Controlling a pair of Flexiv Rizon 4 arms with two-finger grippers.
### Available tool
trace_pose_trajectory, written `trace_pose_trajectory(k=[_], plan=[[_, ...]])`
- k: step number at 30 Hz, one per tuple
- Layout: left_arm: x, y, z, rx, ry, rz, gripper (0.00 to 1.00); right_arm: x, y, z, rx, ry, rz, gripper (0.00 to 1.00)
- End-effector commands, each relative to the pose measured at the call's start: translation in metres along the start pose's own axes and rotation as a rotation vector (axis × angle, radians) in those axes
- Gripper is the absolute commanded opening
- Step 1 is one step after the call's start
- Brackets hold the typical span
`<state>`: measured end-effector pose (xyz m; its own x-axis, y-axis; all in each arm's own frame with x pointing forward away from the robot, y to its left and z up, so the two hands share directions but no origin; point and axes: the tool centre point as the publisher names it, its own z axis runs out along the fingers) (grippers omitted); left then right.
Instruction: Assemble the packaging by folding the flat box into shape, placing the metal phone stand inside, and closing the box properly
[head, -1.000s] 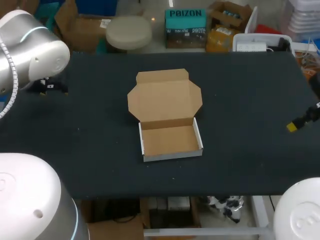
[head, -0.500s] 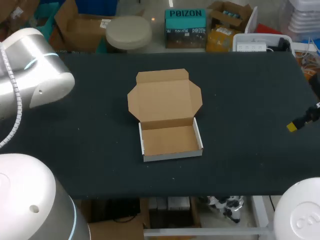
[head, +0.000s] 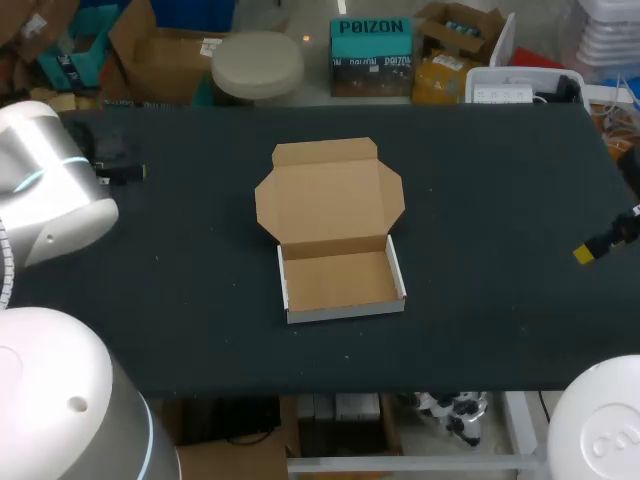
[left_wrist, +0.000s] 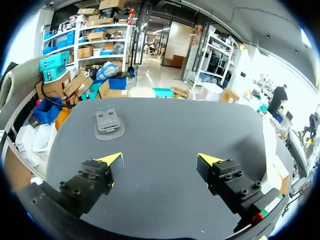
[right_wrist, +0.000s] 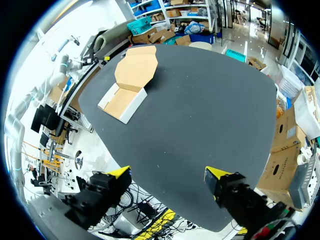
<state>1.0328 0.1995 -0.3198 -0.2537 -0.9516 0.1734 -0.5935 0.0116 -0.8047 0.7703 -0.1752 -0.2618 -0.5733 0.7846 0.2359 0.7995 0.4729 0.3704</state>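
Brown cardboard box (head: 335, 235) sits mid-surface (head: 480, 180), folded with lid open, so fetching looks to be the step in hand. The left fingers (left_wrist: 112, 160), spread apart, hover short of the grey metal phone stand (left_wrist: 109, 122) and must next drop and clamp it; the right fingers (right_wrist: 120, 172) hang apart, empty.

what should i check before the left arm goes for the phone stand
1. The brown cardboard box is folded into shape, lid open: ok.
2. Inside of the box is empty: ok.
3. The grey metal phone stand lies free on the black table, ahead of the left gripper: ok.
4. The left gripper is open and empty: ok.
5. The right gripper is open, well away from the box: ok.
6. Stand is within easy reach: cannot tell.
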Motion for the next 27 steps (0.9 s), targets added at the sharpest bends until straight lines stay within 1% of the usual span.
trace_pose_trajectory(k=[1,3,5,9,10,11,13,14,15,21,24,27], plan=[[-0.001,0.002,-0.009,0.069,0.040,0.010,1.00,0.000,0.001,-0.001,0.004,0.002,0.001,1.00],[0.002,0.000,-0.009,0.086,0.041,0.016,1.00,0.000,0.001,-0.001,0.004,0.002,0.001,1.00],[0.006,-0.002,-0.009,0.103,0.022,0.034,1.00,0.000,0.001,-0.001,0.004,0.002,0.001,1.00],[0.012,-0.009,-0.009,0.117,0.025,0.059,1.00,0.000,0.001,-0.001,0.004,0.002,0.001,1.00],[0.013,-0.011,-0.008,0.116,0.042,0.071,1.00,0.000,0.001,-0.001,0.004,0.002,0.001,1.00],[0.014,-0.013,-0.008,0.119,0.039,0.072,1.00,0.000,0.001,-0.001,0.004,0.002,0.001,1.00],[0.016,-0.017,-0.009,0.116,0.045,0.098,1.00,0.000,0.001,-0.001,0.004,0.002,0.001,1.00],[0.017,-0.019,-0.009,0.111,0.067,0.120,1.00,0.000,0.001,-0.001,0.004,0.002,0.001,1.00],[0.019,-0.021,-0.010,0.106,0.058,0.132,1.00,0.000,0.001,-0.001,0.004,0.002,0.001,1.00],[0.029,-0.025,-0.008,0.072,0.110,0.233,1.00,0.000,0.001,-0.001,0.004,0.002,0.001,1.00],[0.032,-0.026,-0.007,0.070,0.099,0.250,1.00,0.000,0.001,-0.001,0.004,0.002,0.001,1.00],[0.035,-0.028,-0.005,0.045,0.085,0.283,1.00,0.000,0.001,-0.001,0.004,0.002,0.001,1.00]])
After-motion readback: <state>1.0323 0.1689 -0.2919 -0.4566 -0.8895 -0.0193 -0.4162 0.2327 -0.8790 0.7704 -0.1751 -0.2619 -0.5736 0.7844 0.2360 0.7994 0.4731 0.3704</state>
